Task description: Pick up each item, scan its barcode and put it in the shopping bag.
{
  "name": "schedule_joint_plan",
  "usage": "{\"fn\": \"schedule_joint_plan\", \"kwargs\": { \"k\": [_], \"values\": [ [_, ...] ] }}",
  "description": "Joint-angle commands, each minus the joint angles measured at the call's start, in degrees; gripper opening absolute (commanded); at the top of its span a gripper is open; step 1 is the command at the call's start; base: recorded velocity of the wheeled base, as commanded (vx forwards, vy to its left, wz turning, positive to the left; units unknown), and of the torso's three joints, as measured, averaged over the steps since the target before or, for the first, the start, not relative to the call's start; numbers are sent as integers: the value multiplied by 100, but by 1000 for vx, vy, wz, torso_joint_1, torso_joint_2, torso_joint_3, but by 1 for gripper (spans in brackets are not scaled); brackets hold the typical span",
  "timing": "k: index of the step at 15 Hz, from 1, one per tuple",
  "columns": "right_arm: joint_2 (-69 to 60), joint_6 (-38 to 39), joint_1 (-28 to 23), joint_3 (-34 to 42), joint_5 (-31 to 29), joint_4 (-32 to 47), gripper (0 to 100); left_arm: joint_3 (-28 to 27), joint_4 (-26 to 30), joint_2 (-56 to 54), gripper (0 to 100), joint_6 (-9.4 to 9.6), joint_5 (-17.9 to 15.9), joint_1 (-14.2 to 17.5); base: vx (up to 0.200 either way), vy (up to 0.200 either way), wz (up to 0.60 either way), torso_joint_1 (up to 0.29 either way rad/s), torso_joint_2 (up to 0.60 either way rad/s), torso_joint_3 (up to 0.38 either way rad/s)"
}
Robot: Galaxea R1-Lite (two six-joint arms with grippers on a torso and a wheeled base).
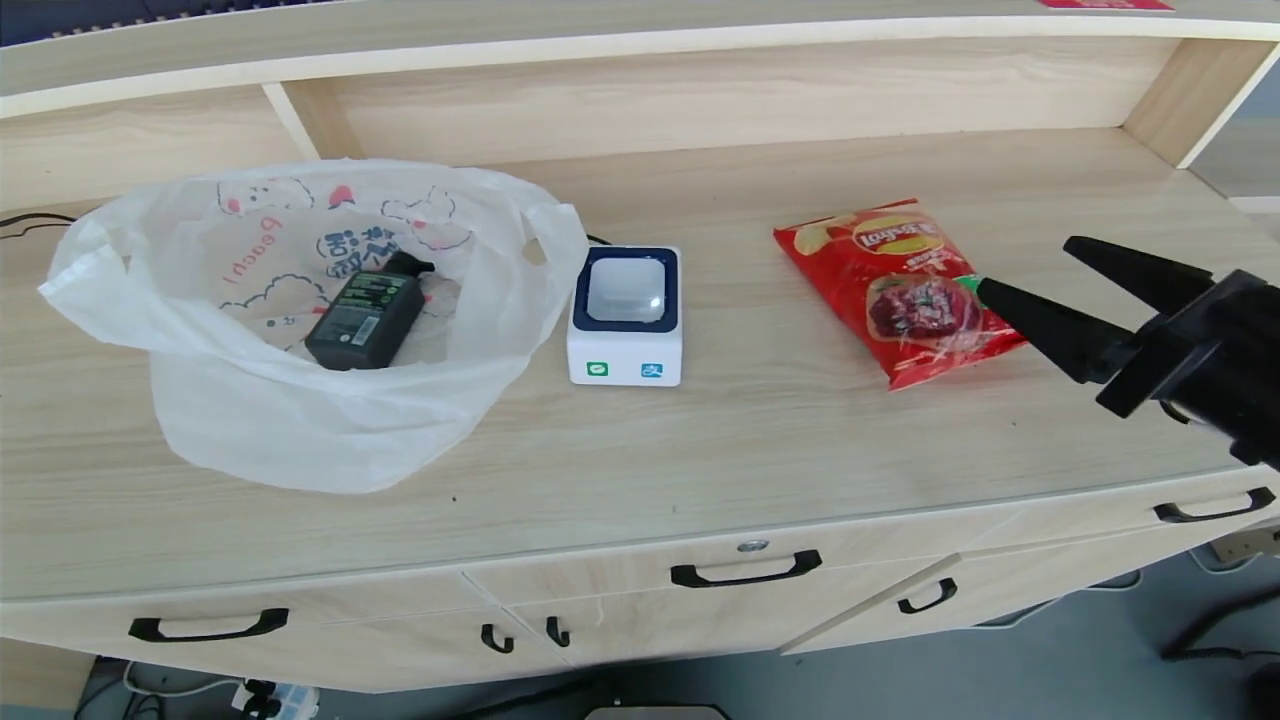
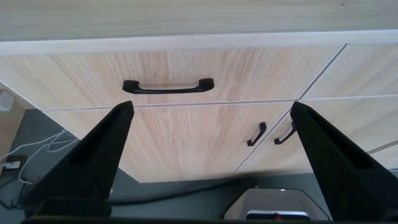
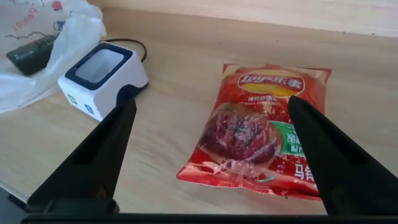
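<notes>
A red chip bag [image 1: 900, 285] lies flat on the wooden counter at the right, also seen as the chip bag [image 3: 255, 130]. My right gripper [image 1: 1025, 270] hovers open just right of it, one fingertip over the bag's right edge; my right gripper [image 3: 211, 109] has nothing between its fingers. A white barcode scanner [image 1: 626, 315] with a dark-rimmed window stands mid-counter, the scanner [image 3: 102, 78] left of the chips. The white shopping bag [image 1: 250, 400] sits open at the left with a dark bottle [image 1: 365, 315] inside. My left gripper [image 2: 211, 111] hangs open above the counter's front edge, facing the drawers.
A raised wooden shelf [image 1: 700, 90] runs along the counter's back. Drawers with black handles [image 1: 745, 573] line the front below the edge. A cable [image 1: 30, 222] trails at the far left. Bare counter [image 1: 760, 420] lies between scanner and chips.
</notes>
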Motion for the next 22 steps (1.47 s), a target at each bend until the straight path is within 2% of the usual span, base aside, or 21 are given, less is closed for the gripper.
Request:
{"fn": "schedule_joint_plan", "kwargs": {
  "k": [1, 4, 7, 13, 16, 19, 22],
  "values": [
    [474, -181, -27, -291, 58, 189, 100, 0, -11, 9, 100, 2, 1, -10, 0, 0, 0, 0, 0, 0],
    [474, -603, 87, -915, 93, 1121, 100, 0, -11, 9, 100, -7, 1, -1, 0, 0, 0, 0, 0, 0],
    [632, -700, 43, -1662, 85, 2132, 100, 0, -11, 9, 100, -16, 1, -1, 0, 0, 0, 0, 0, 0],
    [1054, -884, -203, -2321, 76, 3028, 100, 0, -28, 9, 100, -24, 1, -1, 0, 0, 0, 0, 0, 0],
    [1125, -919, -247, -3051, 146, 4215, 100, 0, -28, 9, 100, -16, 1, -1, 0, 0, 0, 0, 0, 0],
    [1423, -1069, -317, -3974, 146, 5058, 100, 0, -28, 9, 100, -24, 1, -1, 0, 0, 0, 0, 0, 0],
    [1722, -1227, -422, -4492, 155, 5718, 100, 0, -28, 9, 100, -33, 1, -1, 0, 0, 0, 0, 0, 0]
  ]
}}
